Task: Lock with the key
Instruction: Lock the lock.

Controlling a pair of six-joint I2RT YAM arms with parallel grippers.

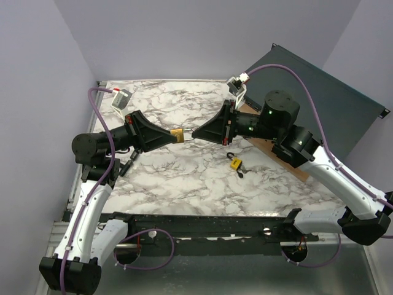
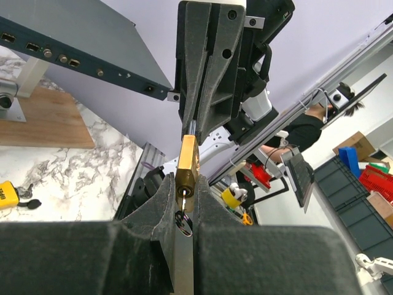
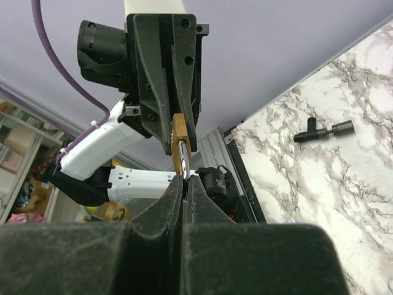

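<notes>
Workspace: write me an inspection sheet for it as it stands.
Surface: marble-patterned table, no damage seen.
Job's things: brass padlock held in the air between both hands; key in the padlock.
Clutter: yellow padlock with keys, black T-shaped tool, wooden board.
Hands: left hand shut on the brass padlock's body; right hand shut on its other end.
Cables: purple cable on each arm, untangled.
Surroundings: lilac walls; dark panel leaning at back right.

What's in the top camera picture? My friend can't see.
Two robot arms hold a brass padlock above a marble table: left end effector on its body, right end effector on its shackle. A yellow padlock lies nearby.
</notes>
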